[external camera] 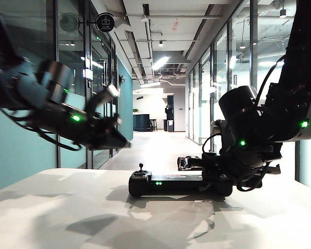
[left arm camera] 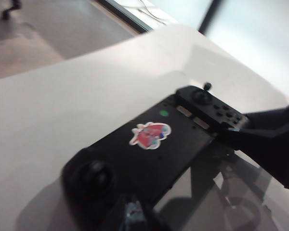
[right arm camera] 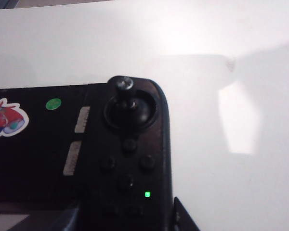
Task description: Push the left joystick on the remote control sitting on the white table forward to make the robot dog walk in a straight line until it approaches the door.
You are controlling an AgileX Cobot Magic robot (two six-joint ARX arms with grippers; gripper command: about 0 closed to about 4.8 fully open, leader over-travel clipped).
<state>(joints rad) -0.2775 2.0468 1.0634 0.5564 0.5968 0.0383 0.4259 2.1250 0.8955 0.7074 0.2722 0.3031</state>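
Right pincer (external camera: 223, 182) grips remote control (external camera: 168, 182); left pincer (external camera: 114, 136) hovers above.

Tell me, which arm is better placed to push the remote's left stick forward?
Left. The left gripper hovers above the table on the side of the left stick. The right gripper seems clamped on the opposite end of the remote.

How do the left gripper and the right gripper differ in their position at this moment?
The left gripper hangs in the air above the white table, left of the remote control, touching nothing; the right gripper is low at the remote's right end. The left wrist view sees the whole remote from above; the right wrist view sees only one end, very close. The right gripper grips the remote. Both are black and point toward the remote.
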